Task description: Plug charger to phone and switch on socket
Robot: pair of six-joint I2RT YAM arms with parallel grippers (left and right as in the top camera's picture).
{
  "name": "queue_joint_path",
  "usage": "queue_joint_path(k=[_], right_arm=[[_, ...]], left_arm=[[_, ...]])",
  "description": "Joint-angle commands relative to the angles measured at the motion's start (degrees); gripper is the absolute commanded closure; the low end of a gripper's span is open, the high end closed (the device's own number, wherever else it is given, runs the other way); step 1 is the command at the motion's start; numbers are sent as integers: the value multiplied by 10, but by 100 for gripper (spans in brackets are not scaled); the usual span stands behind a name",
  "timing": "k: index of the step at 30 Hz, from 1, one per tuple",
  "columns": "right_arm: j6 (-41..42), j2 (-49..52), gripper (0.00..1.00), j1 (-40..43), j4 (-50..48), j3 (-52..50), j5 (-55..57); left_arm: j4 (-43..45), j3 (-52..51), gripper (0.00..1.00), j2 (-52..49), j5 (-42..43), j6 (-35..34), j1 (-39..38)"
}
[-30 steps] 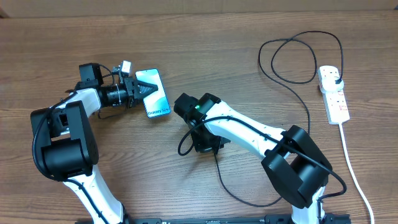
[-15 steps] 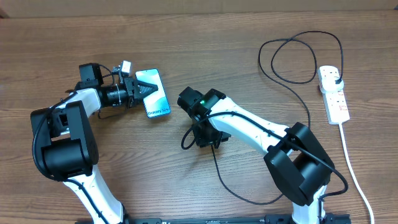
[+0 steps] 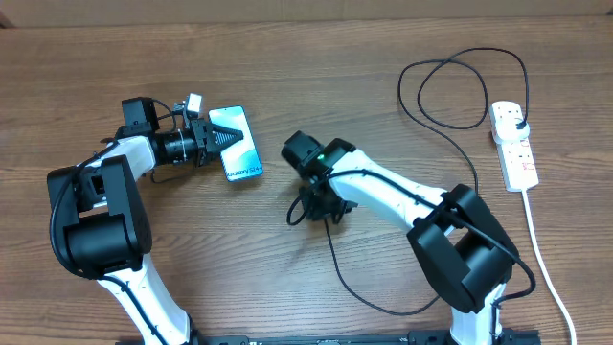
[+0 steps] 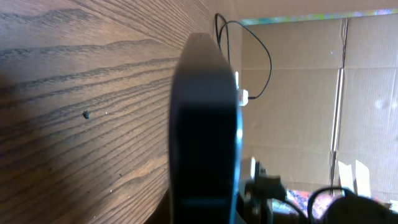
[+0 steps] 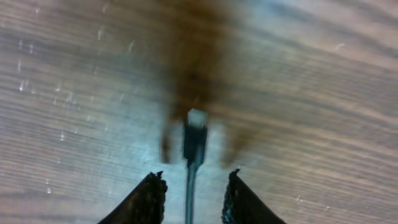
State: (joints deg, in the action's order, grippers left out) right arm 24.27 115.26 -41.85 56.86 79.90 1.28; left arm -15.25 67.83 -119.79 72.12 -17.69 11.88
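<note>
Phone [image 3: 237,143] lies left — socket [image 3: 513,144] far right, charger [image 5: 194,138] between.

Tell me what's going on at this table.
The left arm's fingers grip the phone by one long side, with its screen lit and facing up. The right arm's fingers are open around the black charging cable just behind its small connector, which lies on the wooden table and is not yet in the phone. The cable's far end is plugged into the white power strip on the right.

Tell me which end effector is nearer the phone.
Left. The left end effector grips the phone; the right end effector hovers apart, about to grasp the charger.
</note>
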Motion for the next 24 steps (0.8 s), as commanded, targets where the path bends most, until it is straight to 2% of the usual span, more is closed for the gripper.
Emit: queue_joint_path(k=[1,16,19,21,24], right_arm=[[-6,12,69,13,-5,-2,-9],[-33,25,70,12,-9,-2,-30],[-35,25,77,12,-7,-2,-30],[-36,25,96,12,-6,-2,-30],[-36,25,96,12,-4,-2,-30]], left_arm=[[0,1,96,18,18,-4,-2],[1,1,96,18,18,-4,-2],[1,1,96,18,18,-4,-2],[1,1,95,18,18,-4,-2],[1,1,96,18,18,-4,-2]])
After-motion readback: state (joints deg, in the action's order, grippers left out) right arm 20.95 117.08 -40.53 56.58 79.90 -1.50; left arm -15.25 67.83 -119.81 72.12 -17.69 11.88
